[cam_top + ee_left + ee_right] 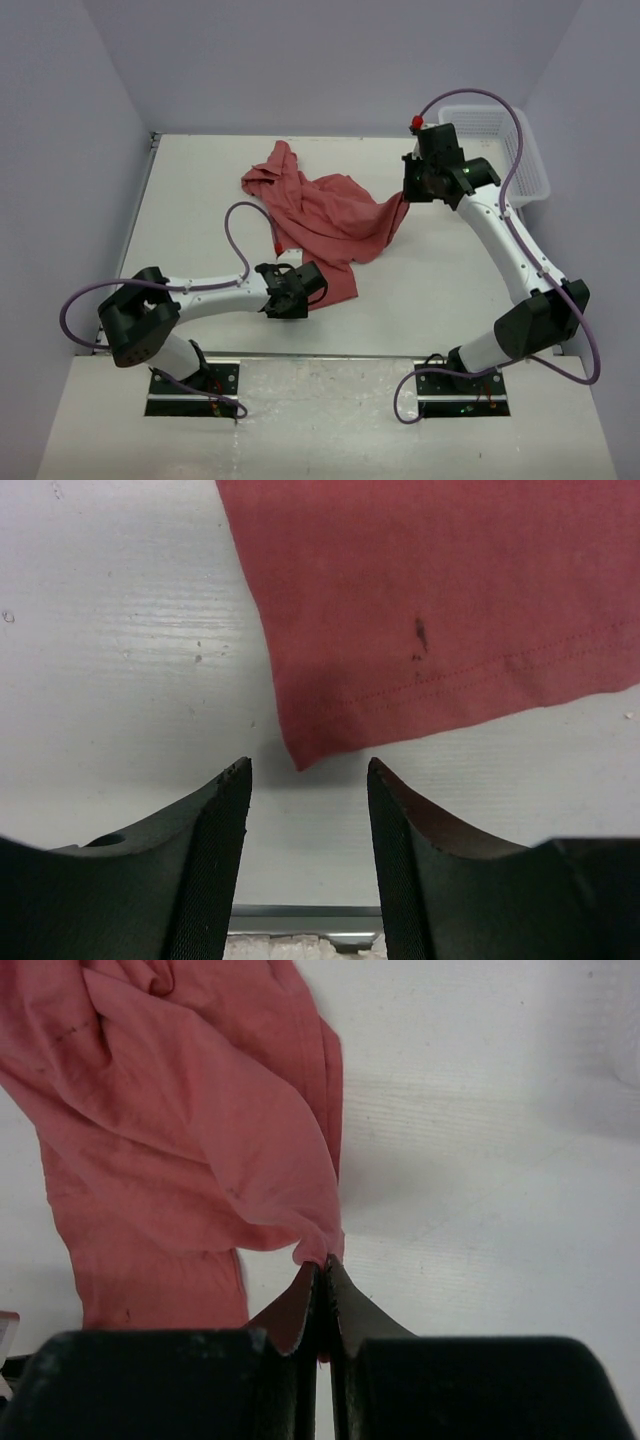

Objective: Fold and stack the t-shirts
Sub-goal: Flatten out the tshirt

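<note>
Red t-shirt [325, 215] lay crumpled, spread-out step: right gripper [325, 1265] jaws pinched its edge, left gripper [308, 767] jaws spread just short of its hem corner, likely needing to advance and close.

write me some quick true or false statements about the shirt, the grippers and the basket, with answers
The right gripper is shut on a pinch of the t-shirt. True.
The left gripper is clamped on the shirt. False: its jaws stand open, and the hem corner lies just ahead of them.
The t-shirt is folded flat. False: it lies crumpled on the table.
The white basket sits at the table's far right. True.
</note>
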